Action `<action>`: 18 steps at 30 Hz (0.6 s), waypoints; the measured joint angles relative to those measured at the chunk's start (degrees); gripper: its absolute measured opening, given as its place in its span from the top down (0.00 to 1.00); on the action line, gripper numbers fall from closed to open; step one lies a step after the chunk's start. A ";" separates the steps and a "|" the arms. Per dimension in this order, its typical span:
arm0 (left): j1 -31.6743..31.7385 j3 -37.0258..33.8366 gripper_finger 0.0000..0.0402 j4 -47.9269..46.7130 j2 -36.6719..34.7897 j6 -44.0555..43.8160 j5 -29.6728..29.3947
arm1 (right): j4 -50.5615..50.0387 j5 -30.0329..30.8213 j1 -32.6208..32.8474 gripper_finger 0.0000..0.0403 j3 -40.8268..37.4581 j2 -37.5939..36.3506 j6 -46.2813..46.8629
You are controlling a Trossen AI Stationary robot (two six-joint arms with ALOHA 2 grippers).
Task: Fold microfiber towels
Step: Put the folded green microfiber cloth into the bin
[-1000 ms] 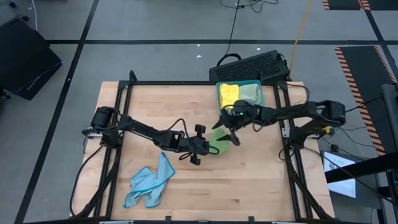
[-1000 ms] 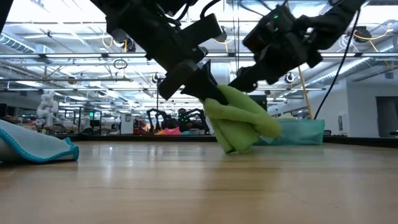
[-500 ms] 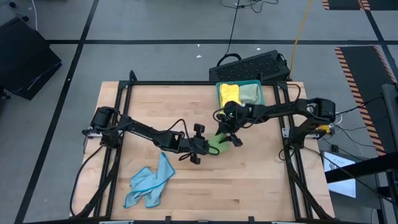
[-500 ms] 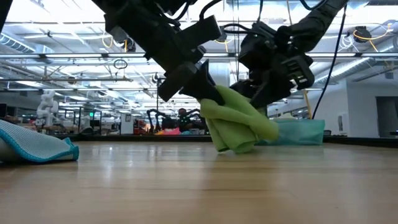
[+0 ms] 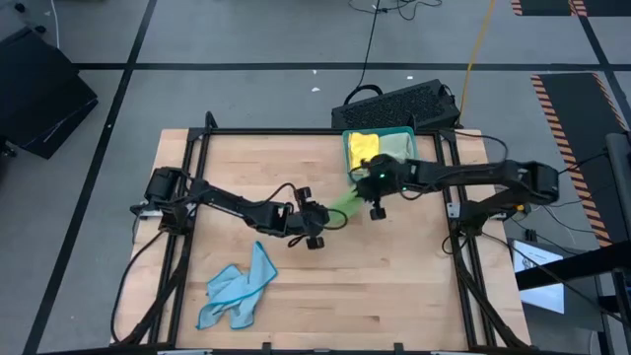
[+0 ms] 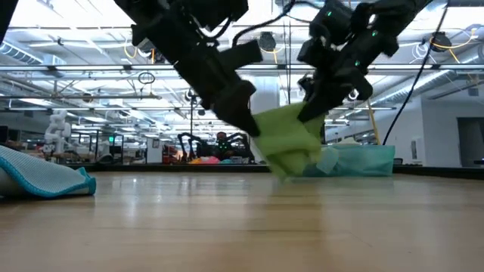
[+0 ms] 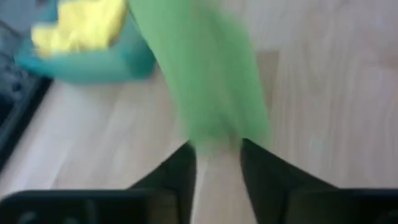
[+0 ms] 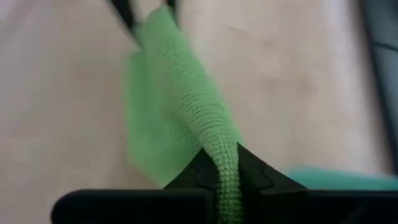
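My work surface is a pale wooden butcher-block table edged by a black metal frame. On it, toward the lower left of the overhead frame, lies a crumpled light blue microfiber towel. At the upper right sits a rigid teal plastic tray against the table's far edge.

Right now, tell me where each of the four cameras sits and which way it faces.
High view: above the table, looking straight down; both arms, bright green towel stretched between them, teal tray, light blue towel.
Low view: at table-top height, looking level across into the room; both arms come from above.
Left wrist view: on the left arm, looking past the left gripper along the towel toward the tray.
Right wrist view: on the right arm, over the right gripper, jaws shut on the towel.
Shared: every view shows the bright green towel.
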 joint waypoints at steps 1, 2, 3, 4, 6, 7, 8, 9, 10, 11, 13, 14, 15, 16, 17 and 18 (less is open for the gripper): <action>0.18 -0.06 0.65 -0.49 0.00 -1.32 -0.18 | -1.08 2.01 0.00 0.98 0.00 -1.69 -0.27; 0.24 -0.09 0.61 -0.68 -0.05 -1.86 -0.50 | -1.89 4.19 -0.04 0.98 0.00 -3.30 -0.62; 0.28 -0.09 0.57 -1.14 -0.65 -1.76 -0.60 | -2.47 6.13 -0.03 0.98 0.00 -5.00 -0.77; 0.29 -0.09 0.54 -1.58 -1.23 -1.01 -0.66 | -3.54 8.49 -0.02 0.98 0.00 -6.51 -0.95; 0.31 0.07 0.48 -1.42 -2.17 0.33 -1.13 | -5.17 12.80 -0.41 0.97 0.00 -9.48 -0.86; 0.50 0.02 0.47 -2.97 -3.06 1.15 -1.33 | -5.67 14.62 -0.88 0.97 0.00 -10.96 -0.33; 0.65 -0.17 0.45 -4.48 -3.66 1.96 -1.93 | -5.68 16.37 -1.61 0.97 0.00 -12.10 0.67; 1.00 -0.14 0.44 -4.16 -3.96 2.66 -2.65 | -5.35 17.56 -2.64 0.98 0.00 -13.22 2.05; 1.37 0.02 0.44 -3.98 -4.73 3.42 -3.34 | -5.46 17.71 -4.08 0.98 0.00 -14.24 3.43; 1.87 -0.20 0.44 -5.79 -5.97 3.85 -4.30 | -5.71 17.40 -5.36 0.98 -0.01 -15.02 5.12; 3.25 -0.31 0.45 -6.10 -7.10 4.08 -6.30 | -4.85 17.16 -8.09 0.98 0.00 -15.77 10.56; 3.92 -0.37 0.46 -5.71 -7.72 3.55 -6.35 | -5.06 17.09 -9.68 0.98 0.00 -16.20 13.27; 4.73 -1.07 0.47 -6.42 -8.36 2.96 -6.27 | -5.59 17.12 -10.85 0.98 -0.09 -16.41 15.86; 5.54 -1.57 0.48 -7.42 -8.67 2.27 -6.30 | -5.26 17.10 -11.73 0.98 -0.11 -16.30 18.80; 6.20 -1.64 0.49 -6.49 -8.68 1.72 -6.31 | -4.39 17.16 -12.84 0.98 -0.04 -16.12 21.49; 6.93 -1.61 0.51 -5.65 -8.64 1.23 -6.24 | -4.31 17.05 -13.84 0.98 -0.02 -15.93 23.60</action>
